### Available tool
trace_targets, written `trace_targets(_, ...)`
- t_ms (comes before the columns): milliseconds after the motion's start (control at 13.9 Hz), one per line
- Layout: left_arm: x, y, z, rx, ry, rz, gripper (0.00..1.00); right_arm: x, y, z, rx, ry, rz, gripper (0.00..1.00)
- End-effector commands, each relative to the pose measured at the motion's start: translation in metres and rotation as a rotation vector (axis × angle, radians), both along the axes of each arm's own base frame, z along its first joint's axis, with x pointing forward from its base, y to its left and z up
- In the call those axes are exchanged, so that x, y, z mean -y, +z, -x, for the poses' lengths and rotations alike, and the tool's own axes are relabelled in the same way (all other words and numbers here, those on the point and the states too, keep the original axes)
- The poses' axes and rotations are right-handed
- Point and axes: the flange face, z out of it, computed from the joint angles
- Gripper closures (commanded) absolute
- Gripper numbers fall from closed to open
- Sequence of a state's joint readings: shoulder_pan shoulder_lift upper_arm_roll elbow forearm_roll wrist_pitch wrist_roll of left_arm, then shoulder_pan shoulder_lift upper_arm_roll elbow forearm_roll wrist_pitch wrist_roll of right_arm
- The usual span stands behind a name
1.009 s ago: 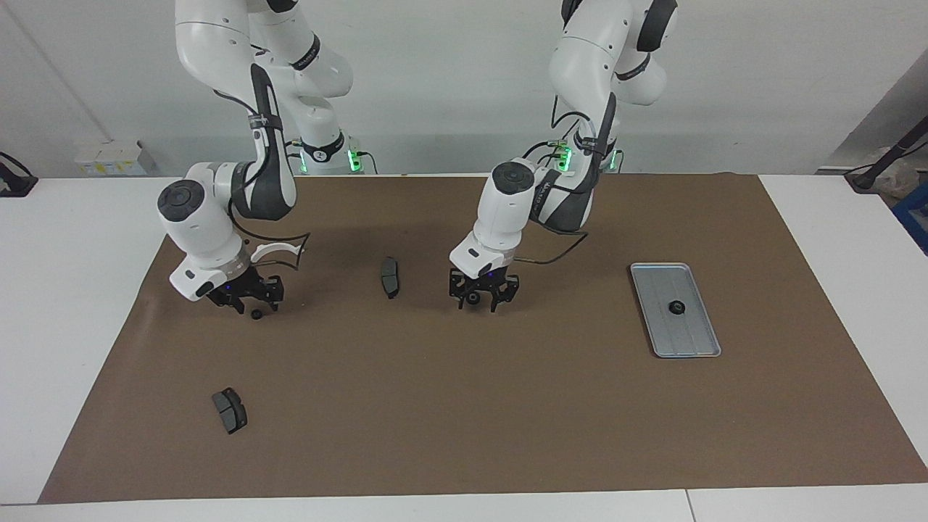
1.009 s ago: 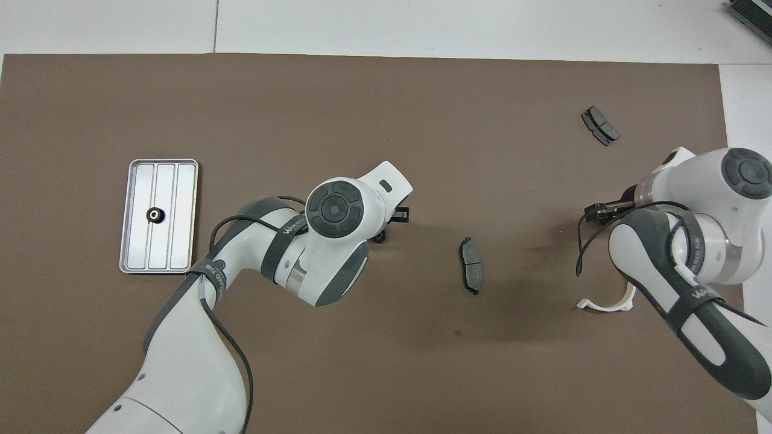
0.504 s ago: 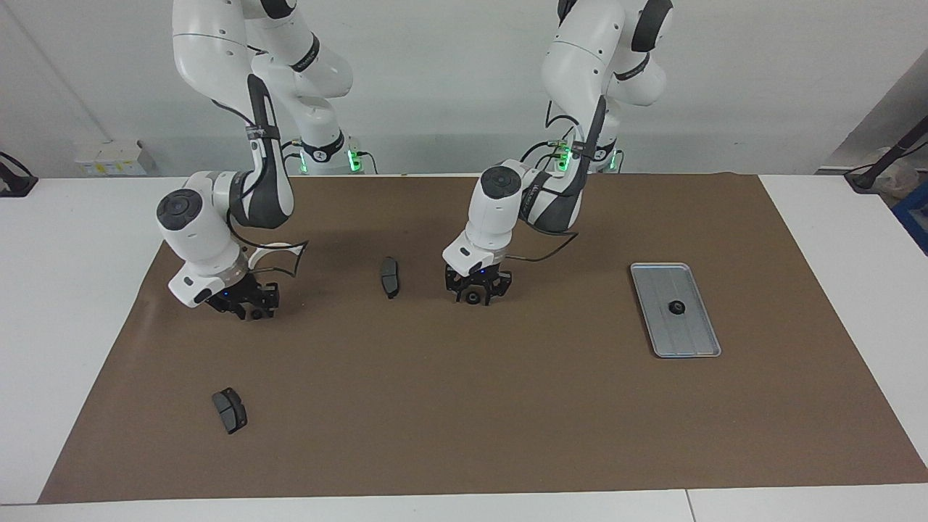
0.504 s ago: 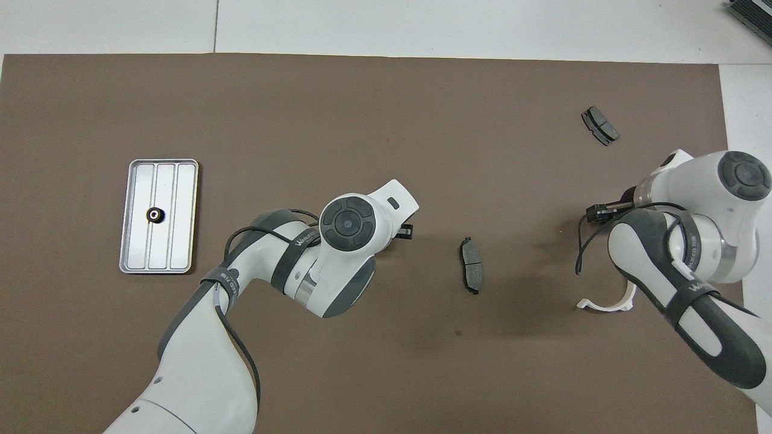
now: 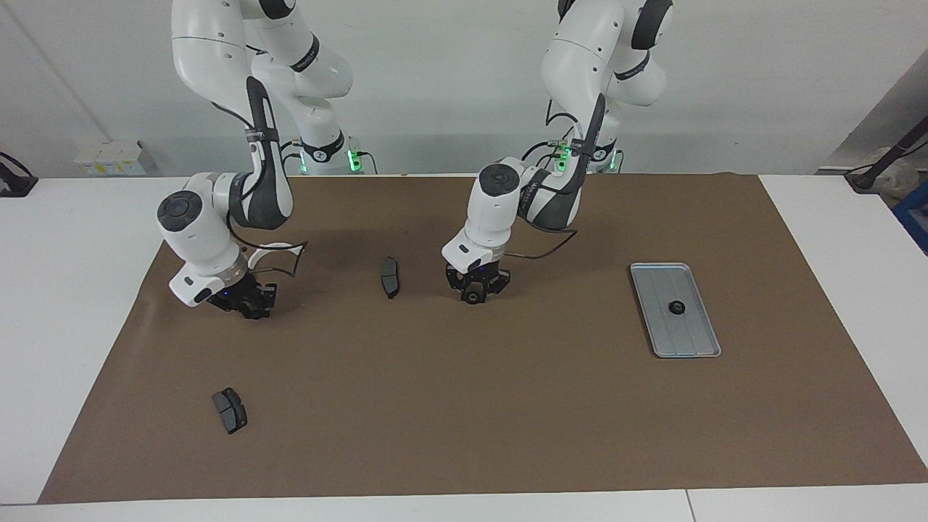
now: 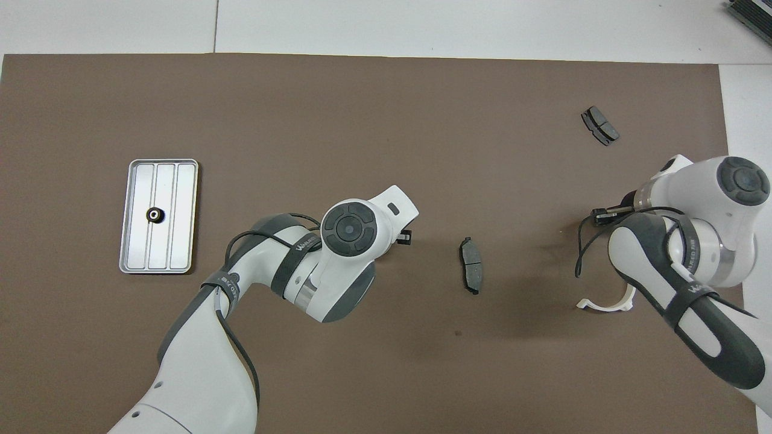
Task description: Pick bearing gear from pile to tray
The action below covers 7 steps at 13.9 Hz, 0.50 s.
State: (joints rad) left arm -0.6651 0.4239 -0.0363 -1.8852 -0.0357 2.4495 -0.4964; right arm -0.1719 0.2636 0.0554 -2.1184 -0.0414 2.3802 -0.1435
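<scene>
My left gripper point(image 5: 473, 296) is down on the brown mat near its middle, fingers drawn in on a small black bearing gear point(image 5: 473, 298). Toward the right arm's end, my right gripper point(image 5: 252, 310) is also down at the mat, closed in where another gear lay; that gear is hidden between its fingers. The silver tray point(image 5: 692, 335) lies toward the left arm's end, with one black gear point(image 5: 676, 307) in it. In the overhead view the tray point(image 6: 181, 241) and its gear point(image 6: 154, 214) show plainly, while both wrists cover the grippers.
A dark brake pad point(image 5: 390, 276) lies between the two grippers. A second pad point(image 5: 230, 409) lies farther from the robots, toward the right arm's end. A white half-ring point(image 5: 272, 250) sits close to the right arm's wrist, nearer to the robots.
Both grippers have dropped lower onto the mat and their fingers have closed in around the gears. The pads, half-ring and tray have not moved.
</scene>
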Motion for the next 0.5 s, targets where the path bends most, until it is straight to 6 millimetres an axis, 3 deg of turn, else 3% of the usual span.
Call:
trace_targets(0, 0.000, -0.002, 0.013, -0.011, -0.015, -0.021, 0.76, 0.006, -0.001, 0.003, 0.018, 0.013, -0.021, 0.94)
trace_targets(72, 0.000, -0.002, 0.013, -0.011, -0.015, -0.021, 0.81, 0.006, 0.002, 0.002, 0.021, 0.011, -0.020, 1.00)
trace_targets(288, -0.002, -0.001, 0.010, -0.015, -0.011, -0.025, 0.92, -0.004, 0.014, -0.001, 0.017, 0.013, -0.027, 1.00)
trace_targets(432, -0.006, 0.013, -0.005, -0.035, 0.006, -0.043, 0.97, -0.010, 0.020, -0.001, 0.015, 0.003, -0.048, 1.00)
